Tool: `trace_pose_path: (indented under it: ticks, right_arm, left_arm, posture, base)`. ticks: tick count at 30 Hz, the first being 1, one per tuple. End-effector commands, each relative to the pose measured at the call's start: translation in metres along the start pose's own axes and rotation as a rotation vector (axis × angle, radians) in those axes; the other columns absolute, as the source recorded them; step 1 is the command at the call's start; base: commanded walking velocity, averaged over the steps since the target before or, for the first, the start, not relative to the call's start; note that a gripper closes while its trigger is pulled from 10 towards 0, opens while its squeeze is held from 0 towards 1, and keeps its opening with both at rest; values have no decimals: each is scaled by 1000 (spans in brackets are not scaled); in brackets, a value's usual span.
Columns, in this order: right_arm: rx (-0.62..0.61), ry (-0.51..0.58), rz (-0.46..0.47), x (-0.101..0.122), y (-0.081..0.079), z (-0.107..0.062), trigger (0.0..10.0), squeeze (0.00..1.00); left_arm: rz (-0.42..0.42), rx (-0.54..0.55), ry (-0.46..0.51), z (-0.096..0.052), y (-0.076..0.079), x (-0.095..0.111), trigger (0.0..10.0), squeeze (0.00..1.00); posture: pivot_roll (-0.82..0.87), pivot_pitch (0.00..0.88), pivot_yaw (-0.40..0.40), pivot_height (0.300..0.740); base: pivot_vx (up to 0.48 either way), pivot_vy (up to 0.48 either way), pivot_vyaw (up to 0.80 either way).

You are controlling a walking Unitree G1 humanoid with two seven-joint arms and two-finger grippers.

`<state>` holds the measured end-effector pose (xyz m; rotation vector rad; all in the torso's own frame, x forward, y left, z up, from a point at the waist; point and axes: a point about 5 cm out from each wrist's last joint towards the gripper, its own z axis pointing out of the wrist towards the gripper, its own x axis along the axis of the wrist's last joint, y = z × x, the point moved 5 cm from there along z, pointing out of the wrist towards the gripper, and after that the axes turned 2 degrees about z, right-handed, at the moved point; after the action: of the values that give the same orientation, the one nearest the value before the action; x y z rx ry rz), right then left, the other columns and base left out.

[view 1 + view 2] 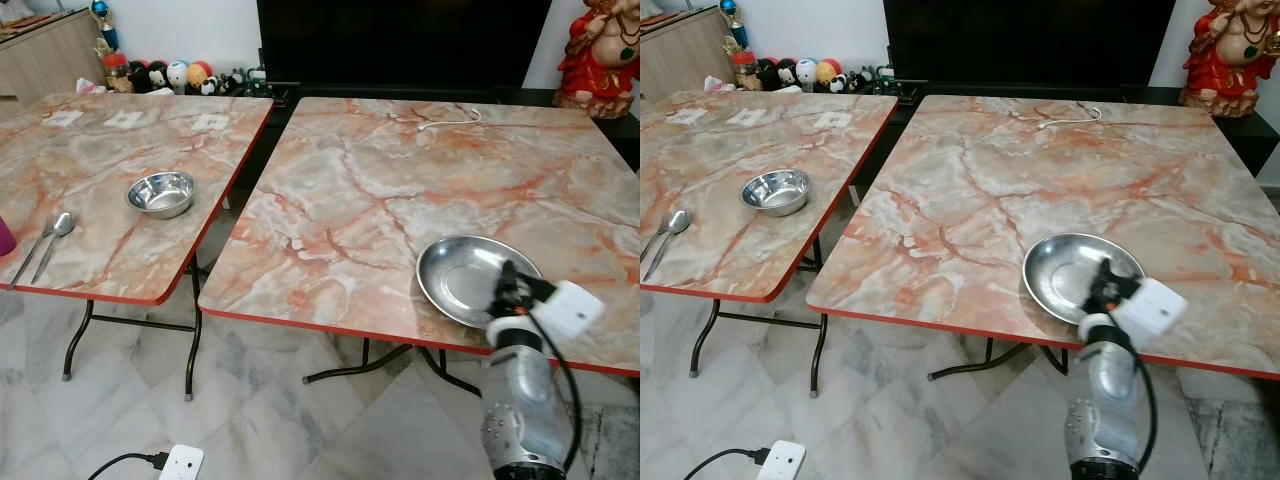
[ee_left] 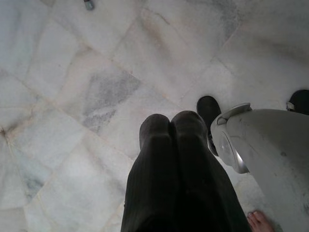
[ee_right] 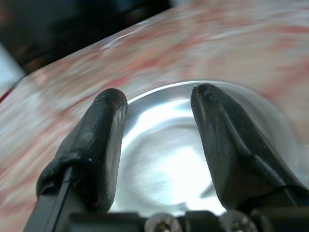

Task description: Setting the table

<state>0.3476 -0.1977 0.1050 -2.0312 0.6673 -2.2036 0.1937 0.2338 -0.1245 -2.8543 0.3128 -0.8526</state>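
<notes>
The steel plate (image 1: pixel 470 278) lies flat, hollow up, near the right table's (image 1: pixel 400 190) red front edge; bare marble stretches beyond it. It is round, shiny and shallow. The right gripper (image 3: pixel 159 108) hovers at its near rim, fingers spread, gripping nothing. The left gripper (image 2: pixel 171 128) hangs closed over the floor.

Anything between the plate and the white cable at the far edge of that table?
Nothing: bare marble between plate and cable, seen in both eye views.

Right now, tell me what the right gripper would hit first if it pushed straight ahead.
Probably the steel plate: the right gripper, fingers open, points into its shallow well near the marble table's front edge. Depth is unclear.
</notes>
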Motion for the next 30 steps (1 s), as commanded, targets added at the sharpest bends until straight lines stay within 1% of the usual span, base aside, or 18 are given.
trace_pose_path:
  ticks: [1,4,8,10,12,17,20,30]
  right_arm:
    - [120,-18,-56,-3,-25,0,10000,0]
    - [221,-22,-136,-5,-44,-3,10000,0]
    - [246,-50,-172,-12,-47,-4,10000,0]
    - [247,-53,-172,-13,-47,-4,10000,0]
    - [238,-51,-174,-12,-46,-4,10000,0]
    - [174,-35,-160,-8,-38,-1,10000,0]
    - [123,-40,-120,-9,-31,1,10000,0]
    - [113,-47,-114,-10,-32,4,10000,0]
  left_arm:
    - [-8,-4,-7,0,1,-2,10000,0]
    - [-27,2,-6,0,0,-3,10000,0]
    - [-39,2,-7,0,1,-3,10000,0]
    - [-42,2,-9,0,2,-4,10000,0]
    - [-44,1,-10,0,2,-4,10000,0]
    - [-31,-2,-14,0,2,-4,10000,0]
    - [-24,-6,-16,-1,2,-5,10000,0]
    - [-19,-8,-18,-1,3,-7,10000,0]
  posture:
    - [35,0,-3,740]
    - [34,0,-12,740]
    - [33,0,-14,740]
    - [33,0,-14,740]
    - [31,0,-13,740]
    - [27,0,-9,740]
    - [23,0,-5,740]
    - [38,0,-17,740]
  base:
    - [0,0,0]
    - [0,0,0]
    - [0,0,0]
    - [0,0,0]
    - [0,315,0]
    - [0,480,0]
    - [0,480,0]
    - [0,480,0]
